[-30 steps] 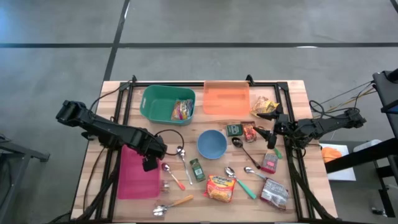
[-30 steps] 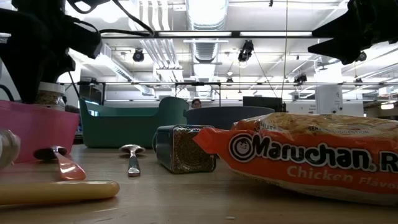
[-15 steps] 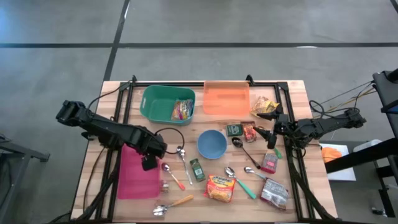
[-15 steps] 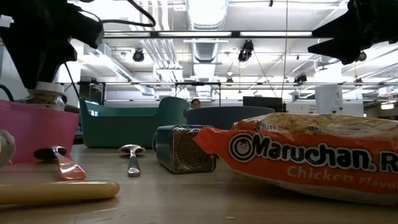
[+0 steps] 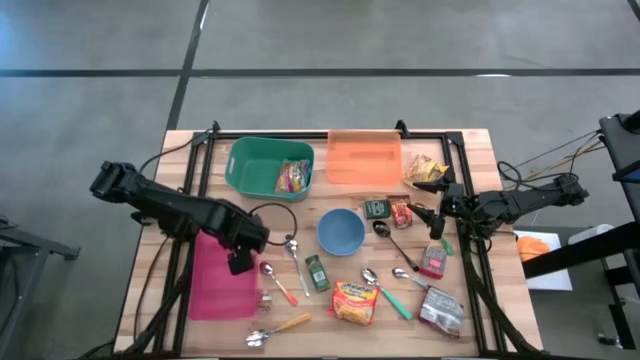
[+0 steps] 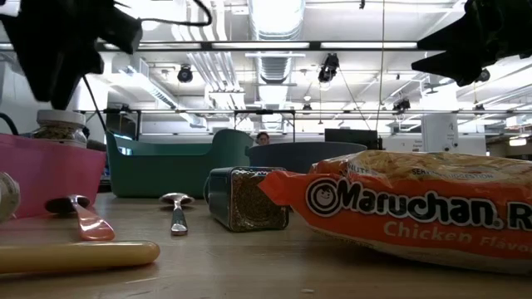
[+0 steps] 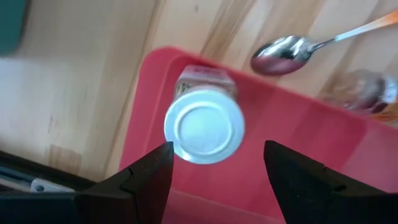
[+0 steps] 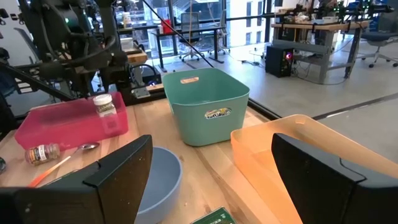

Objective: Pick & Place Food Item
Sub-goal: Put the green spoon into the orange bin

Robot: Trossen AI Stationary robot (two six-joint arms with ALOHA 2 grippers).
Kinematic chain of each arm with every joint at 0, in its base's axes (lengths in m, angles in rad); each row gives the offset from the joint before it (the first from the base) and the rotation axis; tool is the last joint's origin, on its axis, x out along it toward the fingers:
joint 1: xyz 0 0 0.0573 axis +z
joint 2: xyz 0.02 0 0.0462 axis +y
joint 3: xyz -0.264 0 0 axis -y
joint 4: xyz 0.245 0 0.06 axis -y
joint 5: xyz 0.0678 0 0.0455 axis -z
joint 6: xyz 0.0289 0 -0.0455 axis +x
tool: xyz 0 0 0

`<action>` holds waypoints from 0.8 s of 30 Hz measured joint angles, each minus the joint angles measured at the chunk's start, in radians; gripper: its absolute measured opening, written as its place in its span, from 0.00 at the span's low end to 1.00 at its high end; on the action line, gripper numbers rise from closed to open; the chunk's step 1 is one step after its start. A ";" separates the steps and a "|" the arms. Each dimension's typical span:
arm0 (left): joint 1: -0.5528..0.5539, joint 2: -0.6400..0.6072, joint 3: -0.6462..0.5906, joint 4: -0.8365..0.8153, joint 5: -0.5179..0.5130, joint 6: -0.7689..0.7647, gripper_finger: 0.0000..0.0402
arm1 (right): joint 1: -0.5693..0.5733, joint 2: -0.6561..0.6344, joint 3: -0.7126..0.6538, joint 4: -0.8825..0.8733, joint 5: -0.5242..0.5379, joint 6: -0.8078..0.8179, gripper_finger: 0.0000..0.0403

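A small spice jar with a white lid (image 7: 204, 126) stands upright inside the pink bin (image 7: 292, 130), near one corner. In the low view the jar (image 6: 58, 130) rises above the bin's rim (image 6: 50, 170). My left gripper (image 7: 217, 171) hangs open straight above the jar, pointing down, with its fingers clear of the lid. In the high view this gripper (image 5: 240, 262) covers the jar. My right gripper (image 5: 437, 212) waits open and level over the table's right side, holding nothing.
A green bin (image 5: 270, 167) with snack packs and an orange bin (image 5: 365, 157) stand at the far edge. A blue bowl (image 5: 341, 231) sits mid-table. A ramen pack (image 5: 355, 302), a lying green jar (image 5: 317, 272), spoons and small packets lie scattered on the near and right parts.
My left gripper has risen straight up off the jar, from around its lid to well clear above it. The jar has stayed upright in the pink bin.
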 joint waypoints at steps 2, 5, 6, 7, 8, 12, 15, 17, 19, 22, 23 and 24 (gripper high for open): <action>0.005 0.000 0.020 0.000 0.000 0.010 0.62 | 0.000 0.000 0.000 0.000 0.000 -0.004 0.81; 0.016 0.000 0.053 0.000 -0.003 0.010 0.62 | 0.000 0.000 0.000 0.000 0.000 -0.004 0.81; 0.020 0.000 0.064 0.000 -0.004 0.010 0.62 | 0.000 0.000 0.000 0.000 0.000 -0.004 0.81; 0.024 0.000 0.074 0.000 -0.004 0.010 0.62 | 0.000 0.000 0.000 0.000 0.000 -0.004 0.81; 0.029 0.000 0.086 0.000 -0.006 0.010 0.62 | 0.000 0.000 0.000 0.000 0.000 -0.003 0.81; 0.050 0.000 0.118 0.081 -0.016 0.009 0.62 | 0.000 0.000 0.000 0.000 0.000 -0.004 0.81; 0.068 0.000 0.118 0.236 -0.021 0.009 0.62 | 0.000 0.000 0.000 0.000 0.000 -0.005 0.81; 0.080 0.000 0.111 0.339 -0.024 0.008 0.62 | 0.000 0.000 0.000 0.000 0.000 -0.005 0.81; 0.095 0.007 0.110 0.387 -0.042 -0.019 0.62 | 0.000 0.000 0.000 0.000 0.000 -0.004 0.81; 0.125 0.028 0.118 0.407 -0.057 -0.071 0.62 | 0.000 0.000 0.000 0.003 0.000 -0.004 0.81; 0.136 0.036 0.120 0.413 -0.058 -0.083 0.62 | 0.000 0.000 0.000 0.005 0.001 -0.004 0.81; 0.143 0.042 0.121 0.425 -0.059 -0.092 0.62 | 0.000 -0.001 0.000 0.006 0.001 -0.004 0.81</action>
